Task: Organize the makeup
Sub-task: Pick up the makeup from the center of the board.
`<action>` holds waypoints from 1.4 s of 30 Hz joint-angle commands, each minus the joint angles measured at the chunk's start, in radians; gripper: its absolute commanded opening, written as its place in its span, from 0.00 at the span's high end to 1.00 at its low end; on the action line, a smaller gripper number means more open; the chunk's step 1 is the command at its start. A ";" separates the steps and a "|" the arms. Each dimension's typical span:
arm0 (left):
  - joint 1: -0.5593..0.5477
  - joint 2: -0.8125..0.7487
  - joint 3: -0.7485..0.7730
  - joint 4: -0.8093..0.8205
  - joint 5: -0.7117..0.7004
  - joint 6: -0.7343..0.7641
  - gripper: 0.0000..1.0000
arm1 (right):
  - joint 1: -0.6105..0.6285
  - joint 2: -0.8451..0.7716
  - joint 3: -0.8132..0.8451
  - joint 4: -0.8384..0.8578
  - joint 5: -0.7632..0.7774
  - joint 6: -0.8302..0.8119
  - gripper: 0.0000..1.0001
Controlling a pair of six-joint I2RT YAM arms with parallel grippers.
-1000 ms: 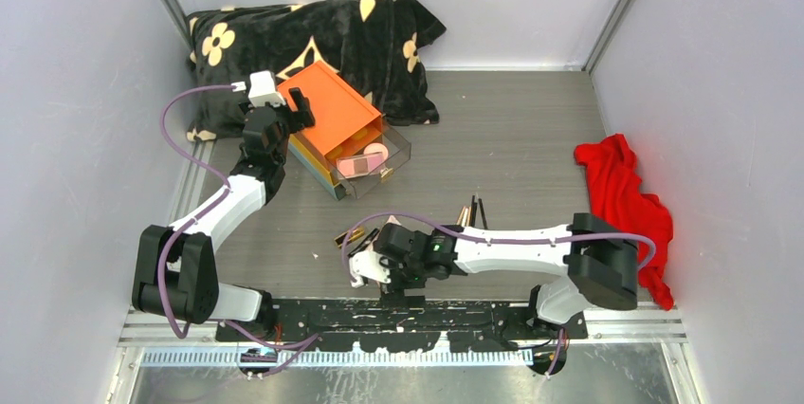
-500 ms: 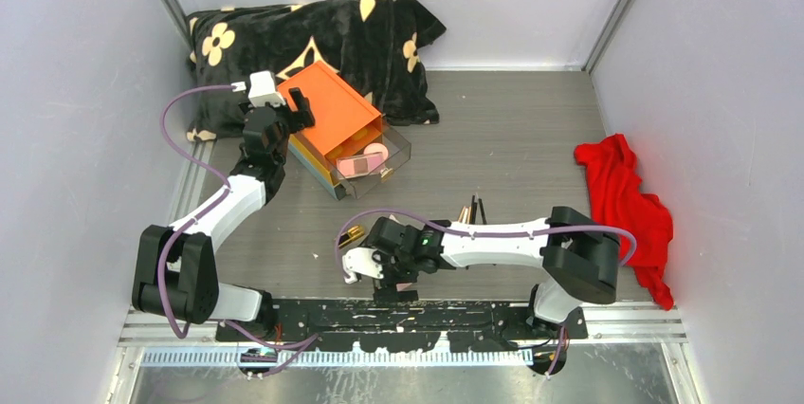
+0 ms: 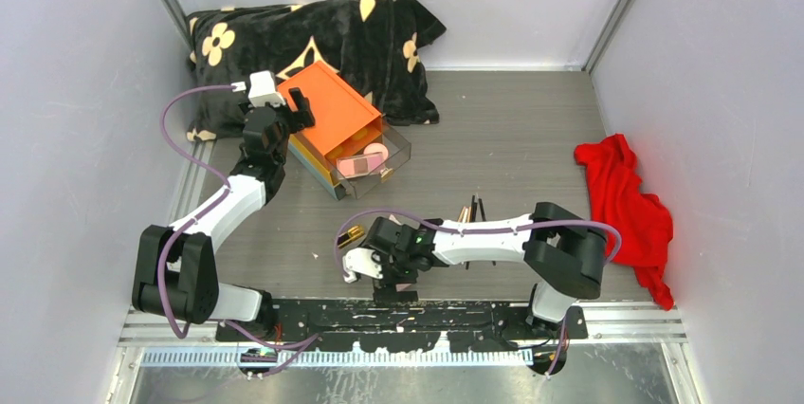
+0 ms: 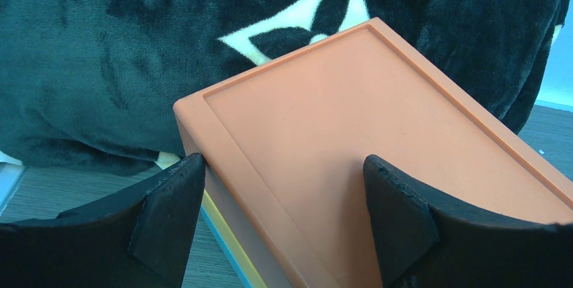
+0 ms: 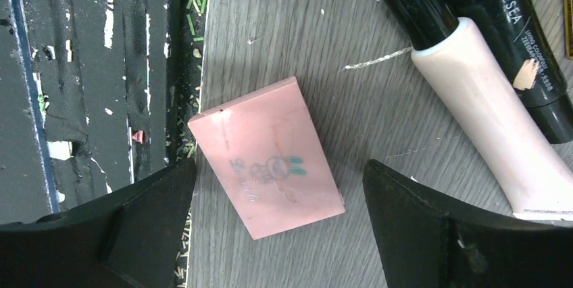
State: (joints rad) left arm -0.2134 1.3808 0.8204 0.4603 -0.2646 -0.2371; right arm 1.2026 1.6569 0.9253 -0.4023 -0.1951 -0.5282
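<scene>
**Right gripper parked over the pink palette, jaws apart, no contact yet**

Near edge: the right gripper (image 5: 280, 173) hangs directly above the flat pink rectangular plastic palette (image 5: 267, 156), with a finger on each side and neither touching it. The palette lies on the table against the black base rail (image 5: 88, 85). In the wrist view its longer side runs roughly 11-to-5 o'clock, so it sits skewed to the 9-to-3 closing line. I'd square the wrist before pinching. The right arm is clearly the nearer one.

At 2 o'clock of the palette are the pale pink tube with black cap (image 5: 486, 132) and the black tube (image 5: 513, 44), touching each other.

Farther out, at about 12 o'clock in the top view, is the orange-topped drawer box (image 3: 332, 115). The left gripper (image 4: 282, 166) is spread across its lid corner, gripping nothing.

Versus 1 s ago: the right gripper has come down and its elbow has swung inward. The left arm hasn't moved.
</scene>
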 commanded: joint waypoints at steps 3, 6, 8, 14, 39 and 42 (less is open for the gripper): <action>-0.024 0.064 -0.073 -0.279 0.128 0.044 0.17 | -0.027 0.036 0.047 0.040 -0.011 -0.004 0.09; -0.024 0.063 -0.072 -0.278 0.128 0.045 0.17 | -0.036 0.056 0.051 0.044 -0.006 0.004 0.20; -0.023 0.063 -0.073 -0.278 0.128 0.045 0.17 | -0.042 0.068 0.064 0.031 -0.004 0.015 0.36; -0.024 0.064 -0.072 -0.278 0.128 0.045 0.17 | -0.050 0.080 0.072 0.010 0.012 0.062 0.55; -0.024 0.063 -0.073 -0.277 0.125 0.045 0.17 | -0.070 -0.242 0.297 -0.161 0.244 0.233 0.99; -0.024 0.063 -0.073 -0.278 0.126 0.046 0.17 | -0.094 -0.231 0.399 -0.164 0.275 0.219 0.99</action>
State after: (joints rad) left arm -0.2134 1.3804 0.8185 0.4633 -0.2649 -0.2375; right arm 1.1378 1.4494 1.1831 -0.5564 -0.0067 -0.3103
